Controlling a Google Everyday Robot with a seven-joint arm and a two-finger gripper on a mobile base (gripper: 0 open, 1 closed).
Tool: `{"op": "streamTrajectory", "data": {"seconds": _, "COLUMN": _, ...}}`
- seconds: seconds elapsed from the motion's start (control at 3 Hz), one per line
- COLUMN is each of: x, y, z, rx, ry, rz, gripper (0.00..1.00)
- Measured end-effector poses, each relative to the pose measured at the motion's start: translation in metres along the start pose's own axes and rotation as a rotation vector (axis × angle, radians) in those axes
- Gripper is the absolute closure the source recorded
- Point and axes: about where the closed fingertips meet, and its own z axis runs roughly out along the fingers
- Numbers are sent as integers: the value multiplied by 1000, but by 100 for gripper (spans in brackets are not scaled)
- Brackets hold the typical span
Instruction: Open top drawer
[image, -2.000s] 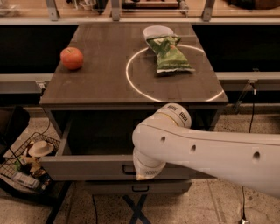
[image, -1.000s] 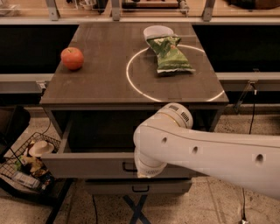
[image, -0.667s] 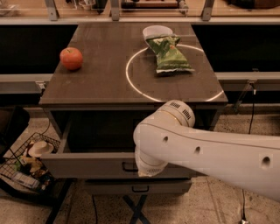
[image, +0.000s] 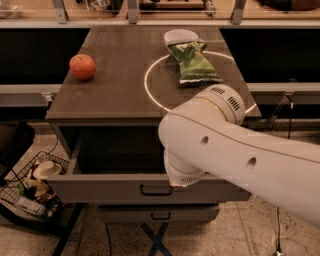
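Grey top drawer (image: 100, 189) is seen drawn well out under the table (image: 110, 95). The claw (image: 181, 181), open or closed cannot be told, is held just above the handle (image: 156, 190). The drawer could be unseated by further pulling.

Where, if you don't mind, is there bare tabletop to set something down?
Bare tabletop between apple and white circle, and along the front left. Crowded back right: chip bag, bowl. The gripper is at the front of the top drawer.
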Motion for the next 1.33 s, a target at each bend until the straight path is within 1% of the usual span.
{"op": "streamTrajectory", "data": {"seconds": 0.33, "x": 8, "y": -10, "z": -16, "rx": 19, "ry": 17, "rz": -9, "gripper": 100}}
{"op": "streamTrajectory", "data": {"seconds": 0.67, "x": 15, "y": -30, "z": -13, "rx": 50, "ry": 27, "rz": -37, "gripper": 100}}
{"op": "streamTrajectory", "data": {"seconds": 1.0, "x": 22, "y": -55, "z": -3, "rx": 87, "ry": 31, "rz": -53, "gripper": 100}}
{"op": "streamTrajectory", "data": {"seconds": 1.33, "x": 35, "y": -82, "z": 10, "rx": 119, "ry": 37, "rz": -52, "gripper": 100}}
